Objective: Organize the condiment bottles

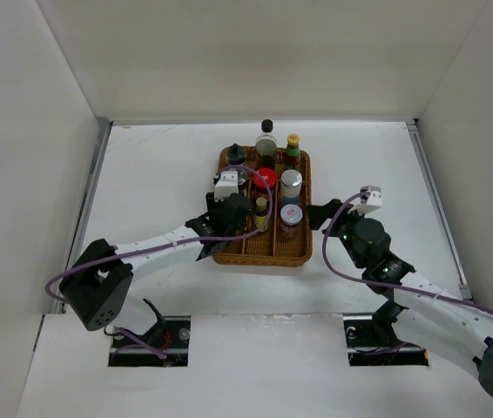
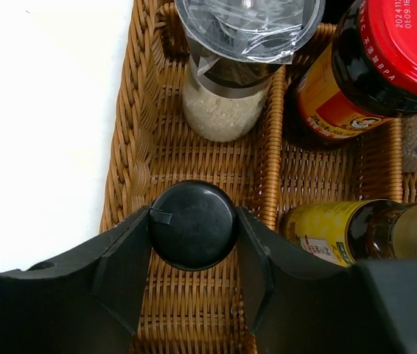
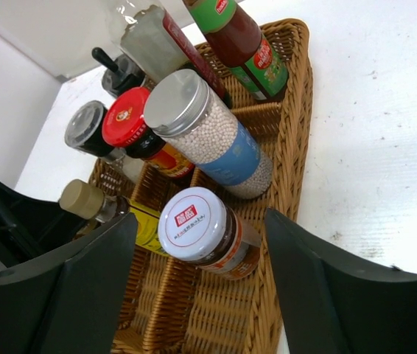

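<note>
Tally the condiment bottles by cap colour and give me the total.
Black: 3, tall bottle, pourer bottle, small bottle
Red: 1, red-capped jar
Silver: 1, granule jar
White: 1, sauce jar
Tan: 1, yellow-label bottle
Yellow: 1, green-label bottle
Clear-grey: 1, shaker
Total: 9

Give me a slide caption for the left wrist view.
The left gripper releases a black-capped bottle in the left compartment of the wicker basket, beside a clear-lidded shaker and red-lidded jar.
</note>
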Robot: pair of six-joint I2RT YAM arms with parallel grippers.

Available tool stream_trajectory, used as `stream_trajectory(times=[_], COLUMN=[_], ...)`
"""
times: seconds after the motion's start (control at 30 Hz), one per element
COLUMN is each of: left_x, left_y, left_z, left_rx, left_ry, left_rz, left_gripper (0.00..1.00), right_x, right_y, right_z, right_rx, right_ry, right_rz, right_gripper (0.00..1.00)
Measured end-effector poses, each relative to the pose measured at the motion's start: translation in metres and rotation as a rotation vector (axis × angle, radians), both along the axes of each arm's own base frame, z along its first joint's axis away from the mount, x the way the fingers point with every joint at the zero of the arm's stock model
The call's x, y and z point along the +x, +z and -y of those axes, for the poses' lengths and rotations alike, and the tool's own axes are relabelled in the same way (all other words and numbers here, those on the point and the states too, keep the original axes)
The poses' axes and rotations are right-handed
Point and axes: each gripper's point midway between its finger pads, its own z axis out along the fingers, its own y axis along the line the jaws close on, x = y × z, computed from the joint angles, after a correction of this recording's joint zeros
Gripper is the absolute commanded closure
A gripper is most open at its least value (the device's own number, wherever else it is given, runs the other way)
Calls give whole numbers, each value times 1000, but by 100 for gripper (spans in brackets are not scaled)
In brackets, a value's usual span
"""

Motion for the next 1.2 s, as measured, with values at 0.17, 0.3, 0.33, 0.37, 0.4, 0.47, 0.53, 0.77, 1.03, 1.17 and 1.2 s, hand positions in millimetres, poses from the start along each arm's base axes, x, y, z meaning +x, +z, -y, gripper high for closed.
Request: stream_trajectory(times=[0.17, 0.3, 0.33, 0.37, 0.4, 0.47, 0.53, 0.77, 1.03, 1.17, 1.2], left_x=[0, -1, -2, -2, -3, -4, -6, -18, 1, 8, 7], left_y=[0, 9, 13, 18, 24, 38, 57, 141, 140, 67, 54], left_z=[1, 2, 1, 1, -1, -5, -11, -50, -128, -161, -167], left_rx=[-6, -22, -30, -37, -47, -63, -88, -213, -344, -328, -327], left_ry=[-2, -5, -5, -3, 1, 14, 29, 113, 351, 467, 487], left_rz=[0, 16, 25, 34, 46, 76, 117, 309, 353, 164, 124], left_gripper=[36, 16, 0, 0, 0, 0, 0, 0, 0, 0, 0], right_x=[0, 0, 0, 0, 0, 1, 2, 4, 6, 7, 7], right_y=[-1, -1, -1, -1, -1, -1, -1, -3, -10, -10, -9], right_z=[0, 0, 0, 0, 0, 1, 3, 6, 11, 13, 14], right_rx=[-2, -2, -2, -3, -3, -4, -6, -16, -41, -49, -51], right_ry=[0, -1, -1, -1, -1, -9, -20, -41, -75, -95, -102], right_rz=[-3, -2, -3, -3, -2, -2, -1, -4, -16, -12, -11], right_gripper=[11, 2, 0, 0, 0, 0, 0, 0, 0, 0, 0])
